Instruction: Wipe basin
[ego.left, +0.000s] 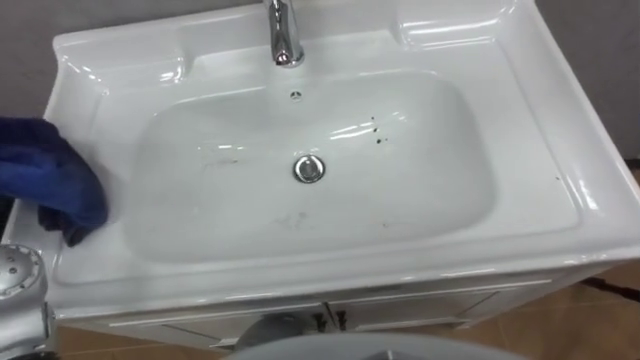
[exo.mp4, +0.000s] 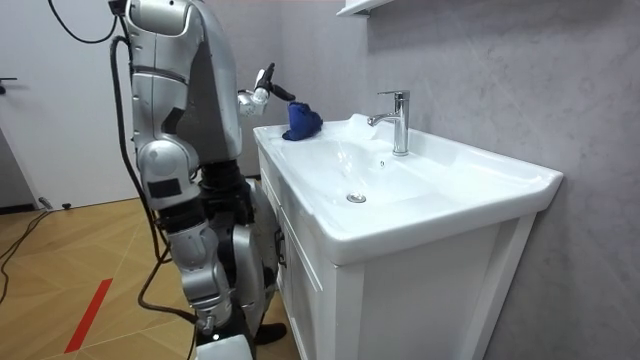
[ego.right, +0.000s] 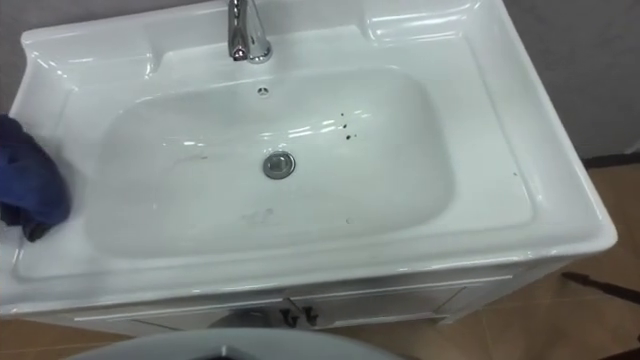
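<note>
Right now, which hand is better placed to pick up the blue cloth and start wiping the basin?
Left. The blue cloth lies on the basin's left rim, and the left hand is right beside it.

I can read nothing from my station: no lettering, number or sign on the white basin (ego.left: 560, 190), the chrome tap (ego.left: 285, 35), the cabinet doors (ego.left: 400, 305) below (plain white fronts) or the blue cloth (ego.left: 50, 180).
</note>
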